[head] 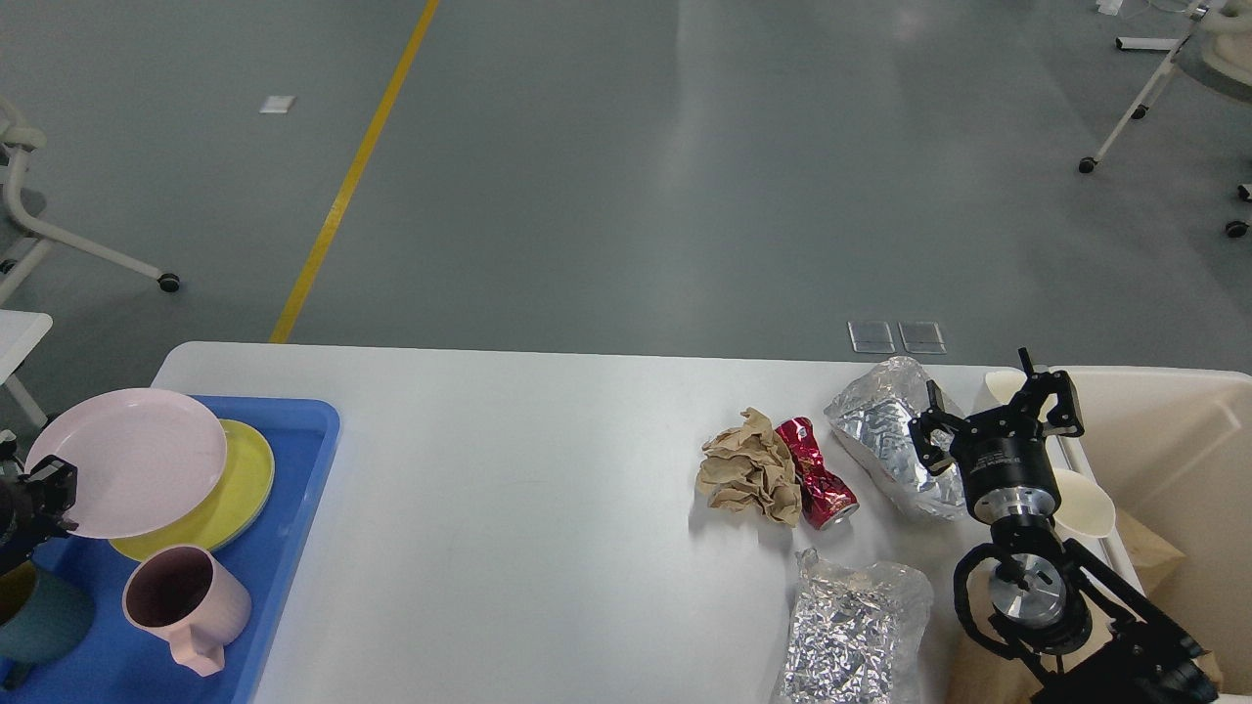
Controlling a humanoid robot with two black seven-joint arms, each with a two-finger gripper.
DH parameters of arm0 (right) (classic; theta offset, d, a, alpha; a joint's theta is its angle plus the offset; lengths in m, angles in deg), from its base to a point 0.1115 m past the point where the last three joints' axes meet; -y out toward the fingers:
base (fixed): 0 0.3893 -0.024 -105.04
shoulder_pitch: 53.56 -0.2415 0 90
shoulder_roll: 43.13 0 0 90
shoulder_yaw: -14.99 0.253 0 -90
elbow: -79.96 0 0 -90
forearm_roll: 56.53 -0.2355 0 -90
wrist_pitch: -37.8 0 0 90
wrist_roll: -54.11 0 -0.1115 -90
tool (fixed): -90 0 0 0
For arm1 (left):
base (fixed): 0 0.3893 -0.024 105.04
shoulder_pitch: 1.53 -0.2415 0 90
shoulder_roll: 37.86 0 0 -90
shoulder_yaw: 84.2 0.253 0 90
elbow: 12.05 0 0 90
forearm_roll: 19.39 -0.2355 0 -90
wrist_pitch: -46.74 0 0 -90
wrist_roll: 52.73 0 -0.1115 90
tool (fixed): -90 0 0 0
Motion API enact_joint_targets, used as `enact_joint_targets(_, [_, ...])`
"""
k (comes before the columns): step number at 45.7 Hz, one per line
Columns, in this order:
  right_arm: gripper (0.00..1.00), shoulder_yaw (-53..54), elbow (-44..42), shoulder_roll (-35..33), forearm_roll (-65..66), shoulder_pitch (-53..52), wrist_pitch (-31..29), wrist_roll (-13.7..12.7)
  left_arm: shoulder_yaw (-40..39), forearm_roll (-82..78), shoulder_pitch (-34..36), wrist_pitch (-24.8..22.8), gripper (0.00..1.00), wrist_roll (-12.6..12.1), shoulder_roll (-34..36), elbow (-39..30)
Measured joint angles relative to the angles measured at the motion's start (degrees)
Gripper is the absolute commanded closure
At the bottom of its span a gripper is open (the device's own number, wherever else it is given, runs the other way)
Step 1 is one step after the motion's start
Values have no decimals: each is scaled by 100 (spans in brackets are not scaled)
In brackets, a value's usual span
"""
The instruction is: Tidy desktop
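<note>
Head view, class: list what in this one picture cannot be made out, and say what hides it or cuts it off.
- Left gripper: against the pale pink round plate; fingers too dark to tell apart.
- Dark teal cup: cut by the left edge.
- Crinkled silver foil bag: lower end cut by the bottom edge.
- Cream rectangular bin: contents partly hidden by the right gripper and its arm; right side cut off.
</note>
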Motion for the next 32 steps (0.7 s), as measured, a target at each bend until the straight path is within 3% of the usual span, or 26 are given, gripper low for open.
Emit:
enact_joint_targets(4, [0,0,0,0,0,0,0,0,-27,0,12,11,11,-1,-4,-8])
enact_joint_targets(12, [0,0,-3,0,0,0,0,0,-47,14,71,-7,43,-23,-22,-66])
enact_joint_targets(21, [0,0,-3,0,1,0,0,0,-57,30,95,-445,92,-35,-11,-87])
enact_joint_targets(25, [0,0,-4,0,1,0,0,0,-57,52,136,-807,100,-35,10,-88])
enact_joint_targets(32, [0,0,-4,0,1,0,0,0,-57,71,157,-992,100,-34,26,-88])
